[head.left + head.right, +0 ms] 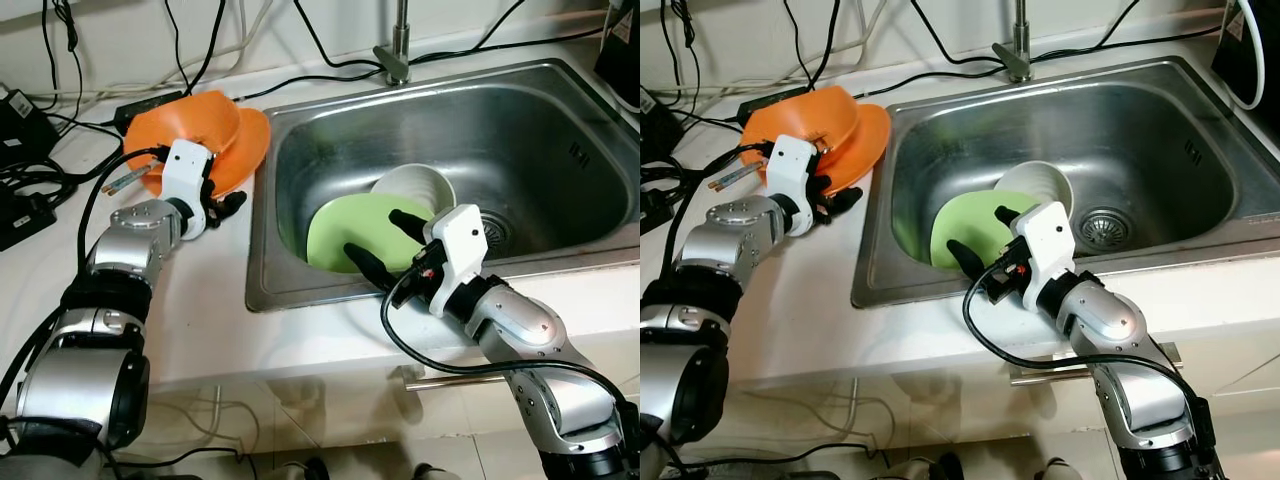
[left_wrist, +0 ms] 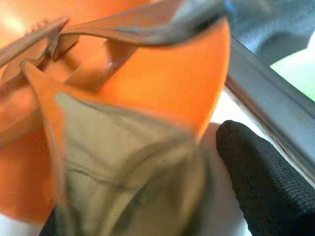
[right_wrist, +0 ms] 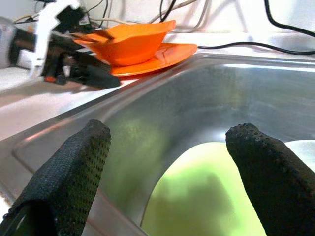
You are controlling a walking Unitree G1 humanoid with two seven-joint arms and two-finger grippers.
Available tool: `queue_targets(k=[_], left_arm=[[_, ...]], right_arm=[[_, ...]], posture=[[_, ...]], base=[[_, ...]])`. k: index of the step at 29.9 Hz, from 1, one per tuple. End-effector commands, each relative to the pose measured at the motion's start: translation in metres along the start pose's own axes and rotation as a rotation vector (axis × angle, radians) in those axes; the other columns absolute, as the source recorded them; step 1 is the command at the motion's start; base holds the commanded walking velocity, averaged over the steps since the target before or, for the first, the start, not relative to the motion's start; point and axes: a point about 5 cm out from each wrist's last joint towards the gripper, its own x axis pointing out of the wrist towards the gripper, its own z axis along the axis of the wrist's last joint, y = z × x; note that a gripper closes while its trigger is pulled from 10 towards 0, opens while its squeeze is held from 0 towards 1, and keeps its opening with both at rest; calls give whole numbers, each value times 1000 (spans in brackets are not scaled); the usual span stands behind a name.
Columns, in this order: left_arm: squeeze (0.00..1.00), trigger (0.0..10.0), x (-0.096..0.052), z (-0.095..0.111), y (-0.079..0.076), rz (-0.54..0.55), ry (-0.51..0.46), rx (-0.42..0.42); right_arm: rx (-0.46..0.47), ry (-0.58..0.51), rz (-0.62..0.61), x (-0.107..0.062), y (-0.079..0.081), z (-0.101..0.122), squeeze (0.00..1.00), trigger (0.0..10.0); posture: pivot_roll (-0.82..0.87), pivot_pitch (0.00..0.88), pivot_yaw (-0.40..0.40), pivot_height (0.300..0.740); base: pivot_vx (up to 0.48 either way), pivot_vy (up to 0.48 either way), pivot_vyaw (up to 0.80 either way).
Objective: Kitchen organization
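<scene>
Left eye view: green plate leans tilted against white bowl.

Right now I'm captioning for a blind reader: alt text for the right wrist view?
Two open black fingers frame a green plate lying in a steel sink. Beyond, on the counter, an orange bowl sits on an orange plate, with the left gripper beside them.

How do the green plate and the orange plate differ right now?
The green plate leans tilted inside the sink, against a white bowl; the orange plate lies flat on the counter beside the sink, carrying an orange bowl. The right gripper hangs open over the green plate; the left gripper sits at the orange one's edge.
</scene>
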Motion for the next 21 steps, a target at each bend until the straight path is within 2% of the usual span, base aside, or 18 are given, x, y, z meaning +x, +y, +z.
queue_targets(k=[1,8,21], left_arm=[[0,10000,-5,-36,-4,-39,148,-58],[0,10000,-15,-40,-4,-43,151,-56],[0,10000,-49,-40,-2,-37,165,-25]], right_arm=[[-4,-15,2,4,1,2,0,10000],[-5,-17,4,6,1,1,0,10000],[2,-27,8,13,1,-2,0,10000]], posture=[[-81,123,204,740],[-63,120,202,740],[-21,104,210,740]], base=[[0,0,0],[0,0,0],[0,0,0]])
